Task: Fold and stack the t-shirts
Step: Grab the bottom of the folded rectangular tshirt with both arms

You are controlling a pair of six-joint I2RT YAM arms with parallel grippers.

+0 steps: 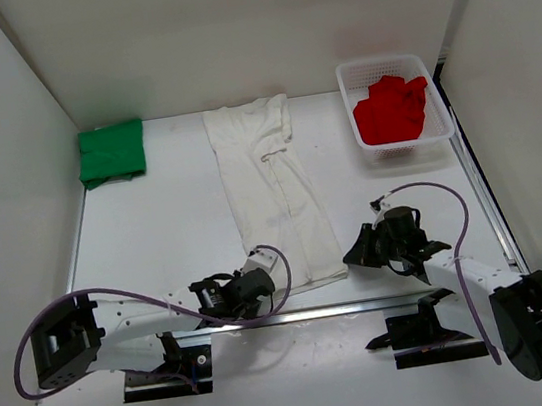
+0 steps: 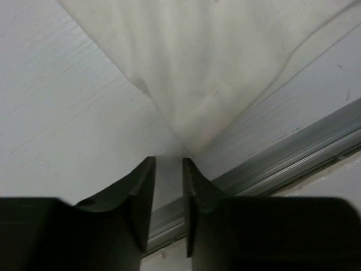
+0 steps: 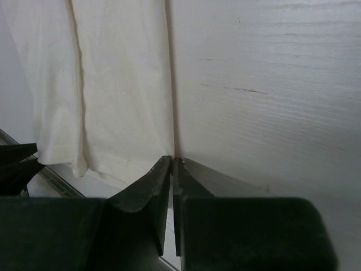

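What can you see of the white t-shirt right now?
The white t-shirt is soft, creased cloth, folded lengthwise into a long strip down the middle of the table, hem near the front rail. The left gripper is partly open at its near left corner, not pinching the cloth. The right gripper sits shut by its right edge; contact is unclear.

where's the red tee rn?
Top external view, far right: the red t-shirt lies bunched inside the white mesh basket at the back right corner of the table, right of the white t-shirt.
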